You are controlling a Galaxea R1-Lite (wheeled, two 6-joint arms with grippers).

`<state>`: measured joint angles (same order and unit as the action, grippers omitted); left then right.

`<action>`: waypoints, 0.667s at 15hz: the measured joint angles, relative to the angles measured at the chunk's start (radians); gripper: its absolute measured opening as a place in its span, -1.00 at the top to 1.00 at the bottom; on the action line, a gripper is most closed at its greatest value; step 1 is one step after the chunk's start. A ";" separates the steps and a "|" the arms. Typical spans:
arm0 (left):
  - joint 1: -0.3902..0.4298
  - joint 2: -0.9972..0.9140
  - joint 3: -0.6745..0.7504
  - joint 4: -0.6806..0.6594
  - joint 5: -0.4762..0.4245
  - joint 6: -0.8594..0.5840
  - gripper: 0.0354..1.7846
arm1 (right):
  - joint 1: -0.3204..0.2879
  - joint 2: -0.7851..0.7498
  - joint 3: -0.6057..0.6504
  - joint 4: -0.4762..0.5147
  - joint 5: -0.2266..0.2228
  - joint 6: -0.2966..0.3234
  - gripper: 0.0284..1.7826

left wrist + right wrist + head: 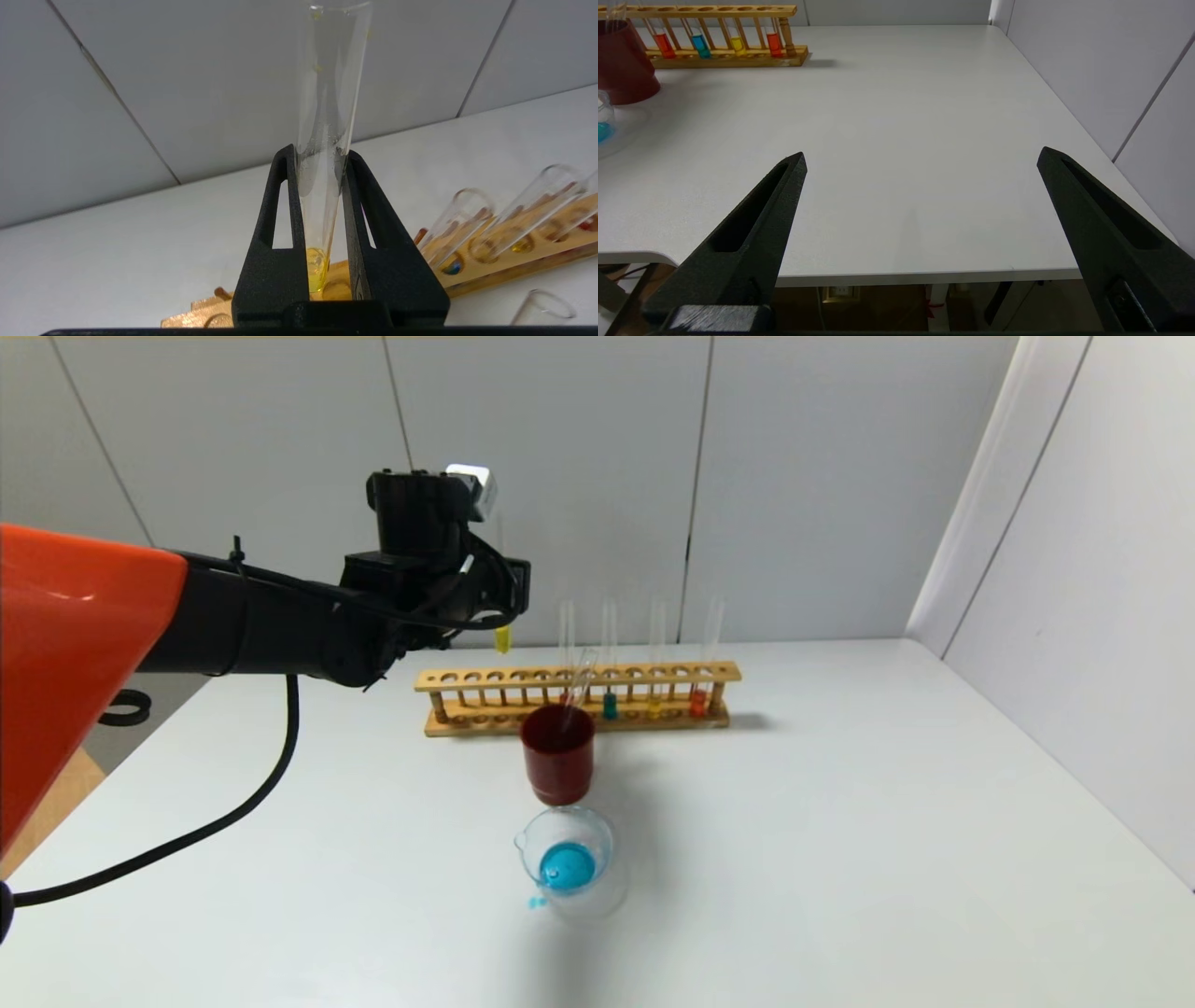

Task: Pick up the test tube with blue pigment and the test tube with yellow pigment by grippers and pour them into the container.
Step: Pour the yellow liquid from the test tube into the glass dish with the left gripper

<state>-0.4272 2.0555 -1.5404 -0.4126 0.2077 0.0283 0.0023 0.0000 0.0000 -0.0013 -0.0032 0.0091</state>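
My left gripper (509,583) is shut on the test tube with yellow pigment (502,637) and holds it upright in the air, above the wooden rack's left part. In the left wrist view the jaws (320,154) pinch that tube (327,93), with yellow liquid at its bottom. A test tube with blue pigment (610,705) stands in the rack (485,679). The container (607,845), a clear beaker, sits in front of the red cup and holds blue liquid. My right gripper (922,154) is open and empty over the table's near edge.
A dark-red cup (557,761) stands between rack and beaker with an empty clear tube (579,686) leaning in it. Tubes with orange and red liquid (697,702) stand in the rack. A small blue drop (536,902) lies beside the beaker. A wall borders the table's right side.
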 joint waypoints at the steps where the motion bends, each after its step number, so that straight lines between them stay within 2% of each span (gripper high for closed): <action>1: -0.001 -0.009 -0.013 0.015 -0.001 0.009 0.73 | 0.000 0.000 0.000 0.000 0.000 0.000 -0.95; 6: -0.001 -0.082 -0.019 0.029 0.001 0.054 0.73 | 0.000 0.000 0.000 0.000 0.000 0.000 -0.95; 10: -0.002 -0.187 0.050 0.031 0.003 0.091 0.73 | 0.000 0.000 0.000 0.000 0.000 0.000 -0.95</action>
<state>-0.4296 1.8685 -1.4909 -0.3819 0.2111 0.1191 0.0028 0.0000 0.0000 -0.0013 -0.0032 0.0091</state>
